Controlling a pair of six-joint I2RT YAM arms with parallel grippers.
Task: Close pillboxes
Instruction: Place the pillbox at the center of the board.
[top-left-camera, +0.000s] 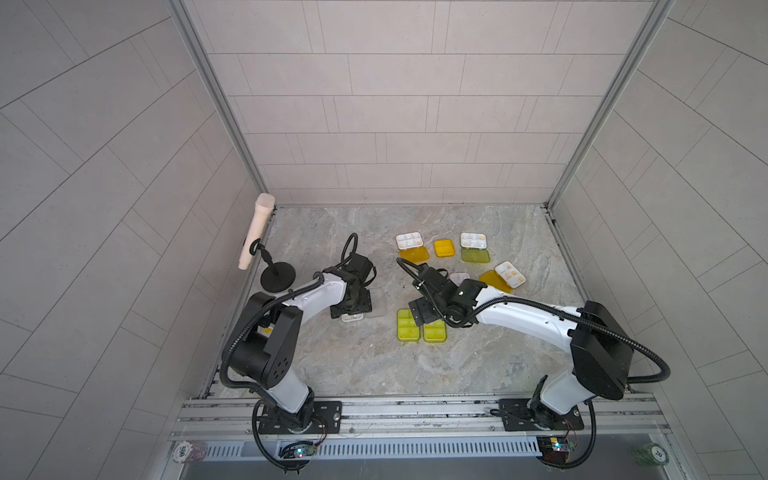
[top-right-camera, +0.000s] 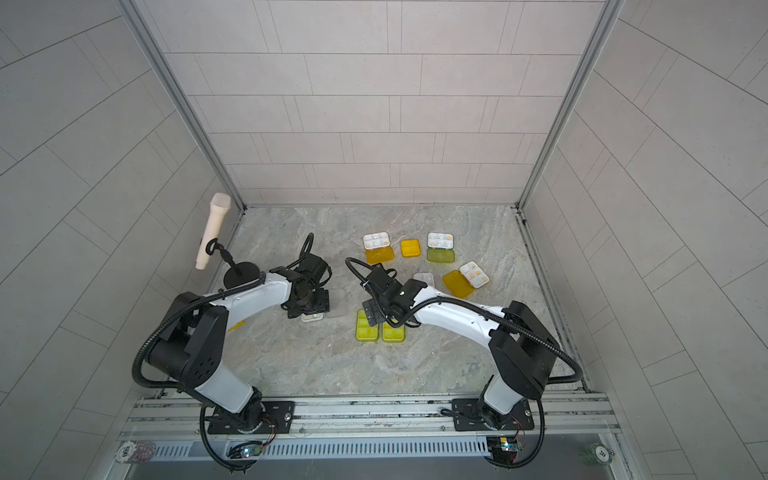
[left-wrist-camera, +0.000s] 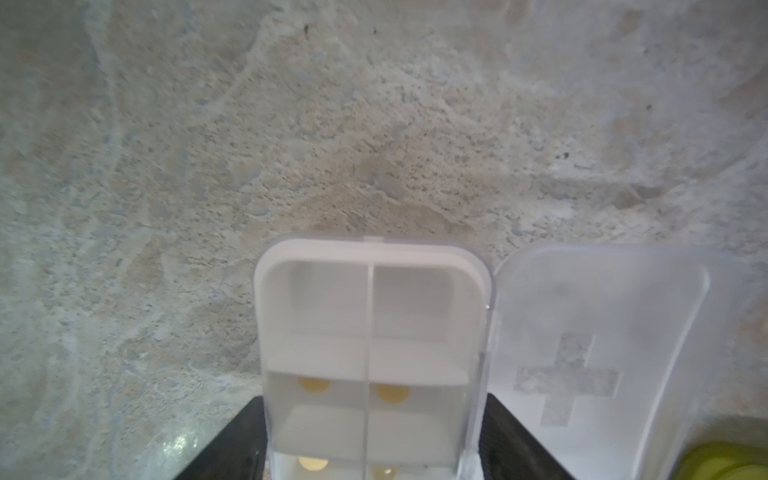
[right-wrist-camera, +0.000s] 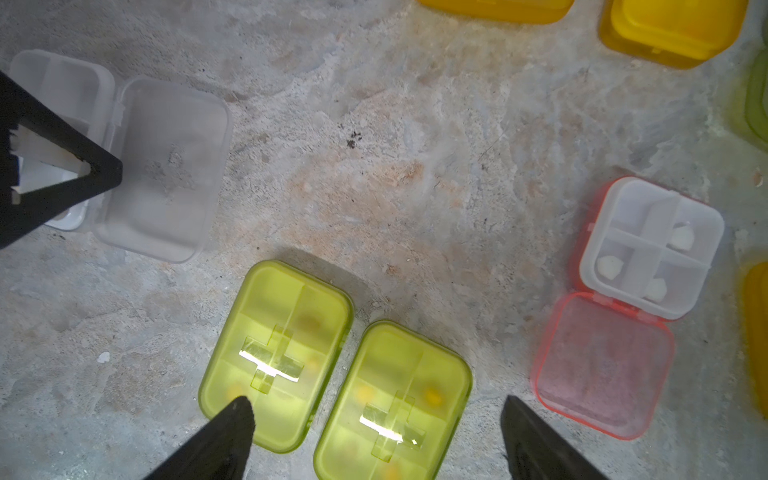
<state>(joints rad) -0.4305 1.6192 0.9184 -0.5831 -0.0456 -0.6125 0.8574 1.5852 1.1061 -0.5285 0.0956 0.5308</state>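
Pillboxes (top-right-camera: 409, 248) lie spread over your marbled tabletop (top-left-camera: 415, 374), most of them on its right half. Your left arm (top-left-camera: 316, 297) reaches down over the clear pillbox (right-wrist-camera: 166, 166). The left gripper (left-wrist-camera: 372, 399) is clamped on its white tray (left-wrist-camera: 370, 316), one finger against each long side, while the clear lid (left-wrist-camera: 598, 353) lies flat open beside it. Your right arm (top-left-camera: 519, 313) hangs above two closed yellow-green pillboxes (right-wrist-camera: 276, 353) lying side by side; the right gripper (right-wrist-camera: 374, 411) stands with jaws spread wide, holding nothing. Close to them the pink pillbox (right-wrist-camera: 652, 245) is open. Farther back, the back orange pillbox (top-left-camera: 409, 240) and the open yellow-green pillbox (top-left-camera: 473, 240) show their trays, with the shut orange pillbox (top-left-camera: 444, 248) between them. The right-hand orange pillbox (top-left-camera: 510, 274) also lies open. Small yellowish pills (left-wrist-camera: 392, 392) sit in the clear pillbox's tray.
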